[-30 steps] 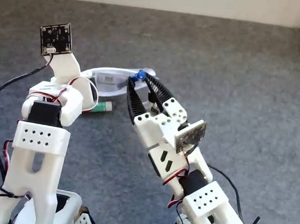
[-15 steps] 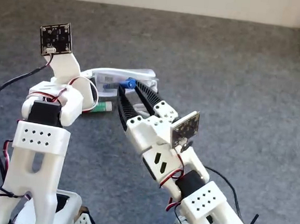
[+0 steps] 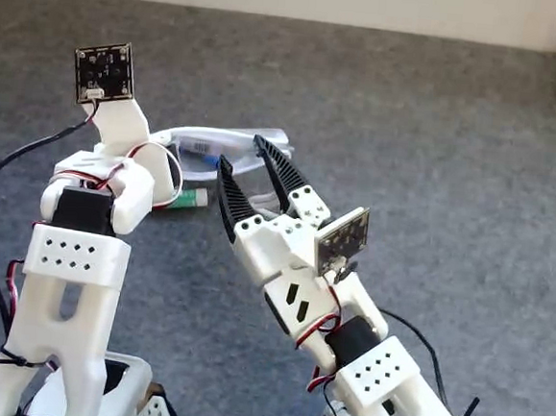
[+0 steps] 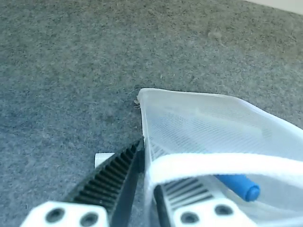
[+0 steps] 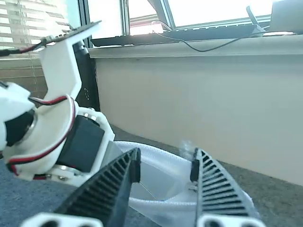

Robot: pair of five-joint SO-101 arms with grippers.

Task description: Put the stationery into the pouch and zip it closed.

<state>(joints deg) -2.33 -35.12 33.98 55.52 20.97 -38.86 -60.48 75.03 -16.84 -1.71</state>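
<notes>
Blue pen [image 4: 239,182] dropped into translucent white mesh pouch [image 4: 203,118].

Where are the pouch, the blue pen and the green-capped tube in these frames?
pouch [image 4: 203,120]: left wrist view, on its white mesh side wall.
blue pen [image 4: 236,183]: left wrist view, on its blue rounded end, under the pouch's rim.
green-capped tube [image 3: 194,199]: high view, on its green end.

Office-like room: grey carpet [image 3: 457,135] (window blinds [image 5: 28,28]).
</notes>
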